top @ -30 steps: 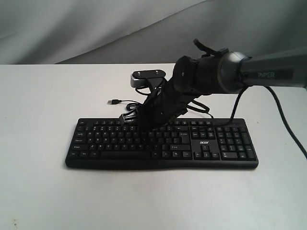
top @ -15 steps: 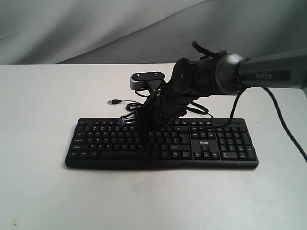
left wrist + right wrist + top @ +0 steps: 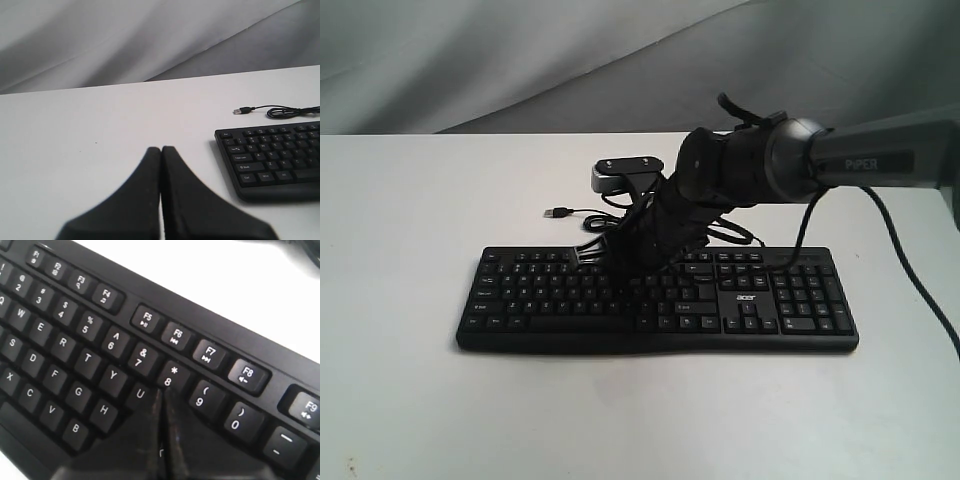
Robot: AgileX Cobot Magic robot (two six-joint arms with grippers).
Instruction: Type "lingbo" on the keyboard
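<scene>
The keyboard (image 3: 560,300) lies broadside on the white worktop (image 3: 410,400). Over its middle rows the right hand (image 3: 161,394) is pinched into one narrow tip so it can strike a single key. It lands between U and 9, likely on I. The left hand (image 3: 161,150), also pinched together, hangs off the keyboard's end, clear of the keys. Behind lies the loose cable (image 3: 582,213).
</scene>
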